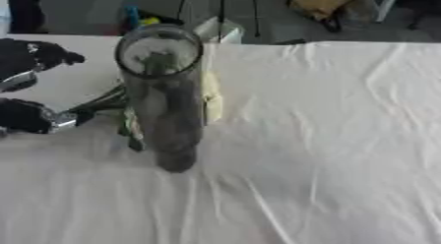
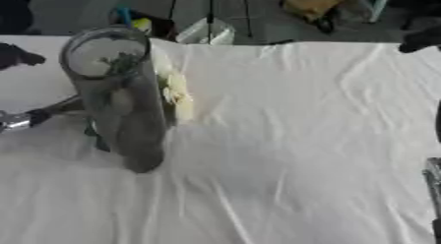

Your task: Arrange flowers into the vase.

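Fingers [image 1: 60, 54] of the left hand [image 1: 30, 61] show at the left edge of the left eye view, black, stretched out to the right; cannot tell whether they grip anything. Lower part of that hand [image 1: 30, 115], black with a silver joint, sits at the near end of a dark stem [image 1: 103, 103] that runs right and goes behind the vase [image 1: 168, 100]; whether the hand has hold of the stem is unclear. Vase is a tall clear glass cylinder, standing upright on the desk [image 1: 327, 139], left of centre, rim toward the camera. Green stuff visible through the mouth and down the glass, so some stem or leaf seems to be inside or behind it, can't separate the two. Pale yellow flower [image 2: 176, 98] lies just beside the vase on its right side, on the white cloth [image 2: 301, 164] covering the desk. Right hand [image 2: 422, 39]: only a dark bit at the right edge of the right eye view, state not readable.
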`<move>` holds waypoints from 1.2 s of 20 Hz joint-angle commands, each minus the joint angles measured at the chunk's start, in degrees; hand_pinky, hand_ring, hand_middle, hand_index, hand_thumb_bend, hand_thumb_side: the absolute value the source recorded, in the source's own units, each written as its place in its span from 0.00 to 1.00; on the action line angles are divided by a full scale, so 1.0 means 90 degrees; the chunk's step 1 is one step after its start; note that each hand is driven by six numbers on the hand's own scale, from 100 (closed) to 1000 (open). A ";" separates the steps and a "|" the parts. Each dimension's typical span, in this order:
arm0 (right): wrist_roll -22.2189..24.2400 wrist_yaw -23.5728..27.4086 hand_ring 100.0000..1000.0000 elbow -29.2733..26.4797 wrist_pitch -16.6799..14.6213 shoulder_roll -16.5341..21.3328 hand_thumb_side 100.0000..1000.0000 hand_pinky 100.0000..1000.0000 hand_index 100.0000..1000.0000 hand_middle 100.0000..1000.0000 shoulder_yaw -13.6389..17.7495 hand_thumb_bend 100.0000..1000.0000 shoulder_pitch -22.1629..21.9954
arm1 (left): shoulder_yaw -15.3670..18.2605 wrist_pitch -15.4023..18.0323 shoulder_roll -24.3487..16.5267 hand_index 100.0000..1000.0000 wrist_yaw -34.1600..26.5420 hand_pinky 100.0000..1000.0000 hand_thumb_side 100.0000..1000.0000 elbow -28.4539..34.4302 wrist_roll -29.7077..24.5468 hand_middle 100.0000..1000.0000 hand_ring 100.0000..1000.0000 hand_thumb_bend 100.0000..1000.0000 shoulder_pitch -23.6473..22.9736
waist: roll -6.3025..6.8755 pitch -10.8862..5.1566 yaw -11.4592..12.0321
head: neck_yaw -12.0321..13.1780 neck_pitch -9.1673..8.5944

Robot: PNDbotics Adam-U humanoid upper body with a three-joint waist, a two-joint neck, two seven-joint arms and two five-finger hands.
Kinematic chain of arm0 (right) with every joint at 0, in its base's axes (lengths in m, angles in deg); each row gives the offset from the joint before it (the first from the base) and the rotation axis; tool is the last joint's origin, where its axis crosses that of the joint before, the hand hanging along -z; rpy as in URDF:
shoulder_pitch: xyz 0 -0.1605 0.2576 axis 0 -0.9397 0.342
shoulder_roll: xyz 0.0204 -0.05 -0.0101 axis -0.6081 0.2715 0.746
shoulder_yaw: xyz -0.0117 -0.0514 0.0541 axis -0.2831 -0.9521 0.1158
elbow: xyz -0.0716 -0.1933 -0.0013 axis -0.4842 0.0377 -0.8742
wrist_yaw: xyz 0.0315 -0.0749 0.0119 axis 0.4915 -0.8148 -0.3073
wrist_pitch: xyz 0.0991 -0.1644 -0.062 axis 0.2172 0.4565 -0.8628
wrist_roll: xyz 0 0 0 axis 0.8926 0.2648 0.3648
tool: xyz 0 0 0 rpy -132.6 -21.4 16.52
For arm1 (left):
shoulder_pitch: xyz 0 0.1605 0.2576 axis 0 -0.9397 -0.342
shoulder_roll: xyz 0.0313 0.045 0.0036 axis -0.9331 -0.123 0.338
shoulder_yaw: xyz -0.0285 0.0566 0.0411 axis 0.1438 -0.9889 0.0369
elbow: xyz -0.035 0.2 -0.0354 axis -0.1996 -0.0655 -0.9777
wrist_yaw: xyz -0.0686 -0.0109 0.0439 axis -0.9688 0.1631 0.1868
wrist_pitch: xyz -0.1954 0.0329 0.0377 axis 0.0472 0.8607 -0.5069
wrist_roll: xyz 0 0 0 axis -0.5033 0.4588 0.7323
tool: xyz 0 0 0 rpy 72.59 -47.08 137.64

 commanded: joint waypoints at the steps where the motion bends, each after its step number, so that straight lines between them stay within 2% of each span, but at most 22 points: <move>1: 0.0039 0.0005 0.48 -0.0086 -0.0020 0.0094 1.00 0.59 0.61 0.45 0.0021 0.00 0.0037 | 0.0001 0.0034 0.0007 0.96 -0.0018 0.73 0.86 -0.0312 -0.0064 0.79 0.77 0.40 0.0189 | 0.0079 -0.0002 -0.0025 | 0.0025 -0.0089; 9: 0.0081 -0.0001 0.47 -0.0086 -0.0016 0.0046 1.00 0.59 0.61 0.45 -0.0003 0.00 0.0046 | -0.0047 0.0142 0.0230 0.96 -0.0040 0.73 0.83 -0.0905 -0.0113 0.80 0.77 0.40 0.0364 | 0.0058 0.0068 -0.0069 | 0.0062 -0.0167; 14: 0.0114 0.0002 0.47 -0.0086 -0.0032 0.0024 1.00 0.60 0.61 0.45 -0.0013 0.00 0.0043 | -0.0051 0.0172 0.0370 0.97 0.0028 0.73 0.77 -0.1233 -0.0099 0.83 0.78 0.42 0.0477 | 0.0032 0.0105 -0.0092 | 0.0082 -0.0229; 24: 0.0197 0.0008 0.47 -0.0086 -0.0051 -0.0017 1.00 0.60 0.61 0.44 -0.0039 0.00 0.0057 | -0.0003 0.0153 0.0555 0.95 0.0151 0.72 0.77 -0.1733 0.0120 0.81 0.77 0.40 0.0621 | 0.0015 0.0177 -0.0147 | 0.0101 -0.0318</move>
